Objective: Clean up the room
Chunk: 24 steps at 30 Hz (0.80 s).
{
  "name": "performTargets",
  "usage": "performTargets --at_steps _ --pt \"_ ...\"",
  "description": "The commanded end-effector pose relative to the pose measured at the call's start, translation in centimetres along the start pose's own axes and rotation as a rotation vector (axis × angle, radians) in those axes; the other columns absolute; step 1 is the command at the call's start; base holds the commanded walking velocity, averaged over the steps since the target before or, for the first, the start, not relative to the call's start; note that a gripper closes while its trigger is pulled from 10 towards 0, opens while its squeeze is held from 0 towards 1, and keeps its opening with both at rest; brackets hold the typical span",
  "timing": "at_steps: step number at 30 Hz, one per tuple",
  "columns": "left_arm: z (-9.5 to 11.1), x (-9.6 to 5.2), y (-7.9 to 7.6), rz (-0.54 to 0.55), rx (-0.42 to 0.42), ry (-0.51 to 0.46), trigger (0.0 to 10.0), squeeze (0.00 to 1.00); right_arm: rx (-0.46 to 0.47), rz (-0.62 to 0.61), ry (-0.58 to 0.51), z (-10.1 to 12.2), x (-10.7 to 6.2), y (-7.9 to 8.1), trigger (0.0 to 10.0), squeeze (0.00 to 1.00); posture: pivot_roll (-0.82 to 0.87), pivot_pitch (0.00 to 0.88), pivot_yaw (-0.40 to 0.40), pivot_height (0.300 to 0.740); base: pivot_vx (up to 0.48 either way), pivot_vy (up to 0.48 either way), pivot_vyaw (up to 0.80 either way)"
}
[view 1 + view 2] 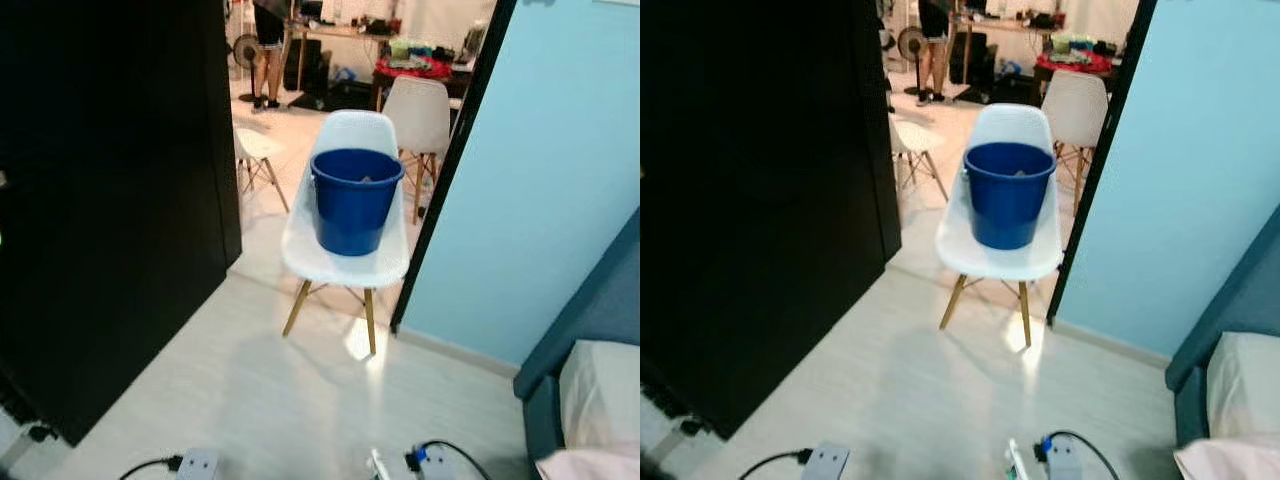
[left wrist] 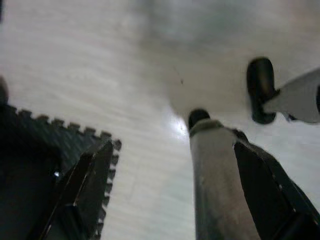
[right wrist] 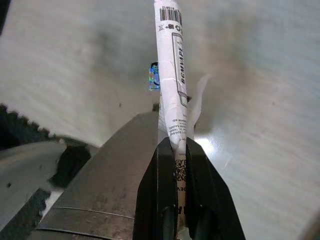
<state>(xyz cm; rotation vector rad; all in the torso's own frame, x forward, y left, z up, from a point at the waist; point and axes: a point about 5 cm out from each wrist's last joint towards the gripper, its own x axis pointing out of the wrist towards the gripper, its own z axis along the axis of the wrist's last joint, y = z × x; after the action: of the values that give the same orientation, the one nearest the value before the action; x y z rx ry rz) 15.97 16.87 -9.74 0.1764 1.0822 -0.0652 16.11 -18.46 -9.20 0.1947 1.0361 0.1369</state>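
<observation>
A blue bucket [image 1: 355, 200] stands upright on the seat of a white chair [image 1: 345, 262] in the doorway ahead, with something small and pale just visible inside it. My right gripper [image 3: 177, 145] hangs low over the pale floor, shut on a narrow white printed wrapper [image 3: 170, 60] with a barcode at its far end. The tip of that wrapper [image 1: 376, 465] pokes into the bottom edge of the eye views. My left gripper [image 2: 174, 145] also hangs low with its black fingers [image 2: 92, 175] spread open and nothing between them; my own leg and foot show beyond it.
A tall black panel [image 1: 110, 200] fills the left and a light blue wall [image 1: 545, 170] the right. A bed [image 1: 595, 390] sits at lower right. Two more white chairs, a cluttered table [image 1: 420, 65], a fan and a standing person [image 1: 268, 50] lie beyond. A dark foam mat [image 2: 30, 150] is underfoot.
</observation>
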Motion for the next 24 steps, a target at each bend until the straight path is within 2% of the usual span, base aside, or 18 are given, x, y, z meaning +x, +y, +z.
performTargets --at_steps 1,4,13,18,20,24 --pt "-0.1 0.0 -0.2 -0.008 0.009 0.004 10.0 0.0 -0.009 -0.009 0.005 0.1 0.1 0.0 10.0 0.0 -0.04 0.0 -0.048 0.74 0.39 0.0 -0.79" --pt "-0.2 0.0 -0.2 -0.008 0.012 0.006 10.0 0.0 -0.019 -0.015 0.003 0.1 0.1 0.0 10.0 0.0 -0.04 0.0 -0.047 0.74 0.389 0.0 -0.79" --pt "-0.4 0.0 -0.2 -0.009 0.01 0.011 10.0 0.0 -0.026 -0.036 -0.033 0.7 0.0 -0.2 10.0 0.0 -0.04 0.0 -0.049 0.74 0.39 0.0 0.0" --pt "-0.5 -0.1 -0.1 -0.007 0.006 0.014 10.0 0.0 -0.046 -0.035 -0.093 2.7 0.2 -0.1 10.0 0.0 -0.04 0.0 -0.046 0.74 0.388 0.0 0.0" --pt "-0.6 -0.1 -0.1 -0.007 0.014 0.018 10.0 0.0 -0.12 -0.038 -0.129 4.2 0.3 0.0 10.0 0.0 -0.04 0.0 -0.044 0.74 0.388 0.0 0.0" --pt "-0.5 -0.1 -0.1 -0.008 0.019 0.018 10.0 0.0 -0.195 -0.014 -0.225 7.5 0.4 0.8 10.0 0.0 -0.04 0.0 -0.046 0.74 0.39 0.0 0.0"
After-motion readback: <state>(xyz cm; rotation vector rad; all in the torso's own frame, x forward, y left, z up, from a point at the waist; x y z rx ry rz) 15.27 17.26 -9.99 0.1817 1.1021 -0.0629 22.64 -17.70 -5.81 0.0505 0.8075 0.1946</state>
